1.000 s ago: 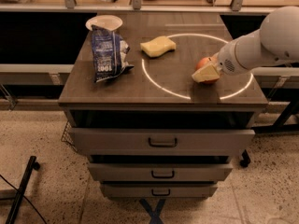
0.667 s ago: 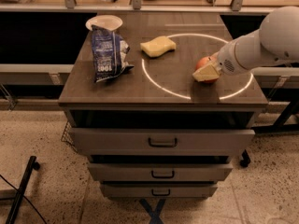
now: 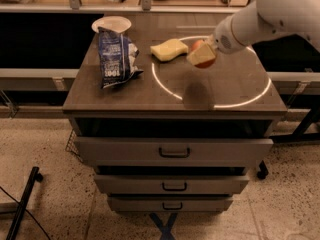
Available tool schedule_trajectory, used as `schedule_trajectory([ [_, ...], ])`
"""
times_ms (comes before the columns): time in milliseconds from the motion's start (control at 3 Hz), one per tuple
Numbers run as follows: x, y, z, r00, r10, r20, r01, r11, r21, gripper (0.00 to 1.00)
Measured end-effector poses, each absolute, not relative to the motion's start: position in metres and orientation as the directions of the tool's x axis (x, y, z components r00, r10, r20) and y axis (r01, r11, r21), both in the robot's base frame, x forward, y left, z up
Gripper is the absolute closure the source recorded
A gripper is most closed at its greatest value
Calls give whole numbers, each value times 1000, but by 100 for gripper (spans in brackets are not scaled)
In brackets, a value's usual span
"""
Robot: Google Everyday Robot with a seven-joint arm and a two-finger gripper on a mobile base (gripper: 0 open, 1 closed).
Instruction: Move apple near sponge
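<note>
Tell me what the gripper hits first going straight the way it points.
The tabletop, probably: the gripper, shut on the apple, points down toward it, in front of the sponge.

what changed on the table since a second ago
The gripper, shut on the apple, has carried it left from the right side of the white circle to just beside the sponge. The apple now hangs above the tabletop, with its shadow below. The sponge, snack bag and plate stayed where they were.
</note>
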State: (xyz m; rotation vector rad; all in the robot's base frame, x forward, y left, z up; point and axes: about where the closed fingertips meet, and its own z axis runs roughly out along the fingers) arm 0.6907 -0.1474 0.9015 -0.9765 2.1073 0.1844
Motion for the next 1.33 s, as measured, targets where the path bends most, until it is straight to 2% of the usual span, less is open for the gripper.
schedule_trajectory([
  [333, 735, -106, 931, -322, -607, -727, -715, 659, -234, 100],
  [667, 760, -102, 942, -316, -625, -714, -678, 675, -291, 100],
  [1333, 767, -118, 935, -342, -643, -685, -646, 690, -326, 100],
])
